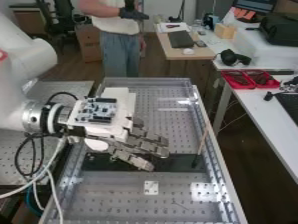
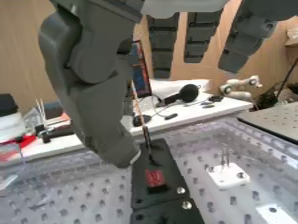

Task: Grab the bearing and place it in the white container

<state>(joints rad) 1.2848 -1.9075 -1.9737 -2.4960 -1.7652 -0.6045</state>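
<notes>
At six o'clock in the high view, find a small white square plate [image 1: 151, 192]. Beyond it, trace a long black strip [image 1: 179, 164] from seven to five o'clock, bearing a small red block [image 2: 155, 178]. Near centre, come to the dark grey robot hand [image 1: 151, 148], fingers straight, close together. At four o'clock, find a thin, brownish, slanting stick [image 1: 203, 139]; at two, shallow red plastic trays [image 1: 241, 87]. Cannot tell where the bearing lies.

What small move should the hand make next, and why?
Probably a slight lift, fingers kept as they are: the hand is above the bench, its straight fingers pointing roughly toward the slender upright stick by the black plate. I cannot tell which piece is the bearing, so closing now would be guesswork.
</notes>
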